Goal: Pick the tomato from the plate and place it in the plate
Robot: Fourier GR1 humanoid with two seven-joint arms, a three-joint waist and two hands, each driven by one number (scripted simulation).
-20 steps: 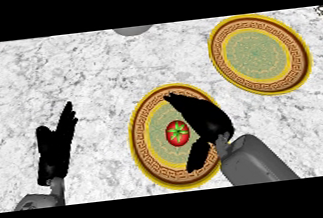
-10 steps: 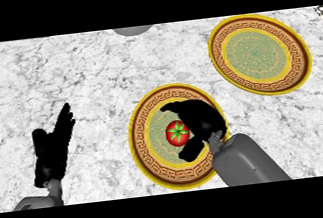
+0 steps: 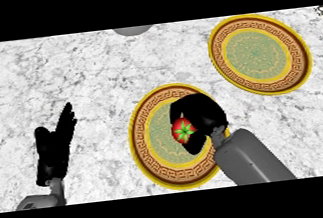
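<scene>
One tomato [image 3: 183, 130], red with a green star-shaped calyx, sits low and centre in the frame on the near plate [image 3: 155, 154]. The right hand [image 3: 199, 117] is curled round it, black fingers arching over its top and right side and hiding part of it. Two round plates show, both with yellow rims, brown key-pattern bands and pale green middles; the far plate [image 3: 261, 54] lies at the upper right, well apart. At the lower left the left hand [image 3: 56, 148] rests with fingers straight and released, holding nothing. Both grey forearms enter from the lower edge. The worktop [image 3: 79, 75] is white-grey marbled stone. A grey rounded shape [image 3: 135, 30] shows at the top edge.
</scene>
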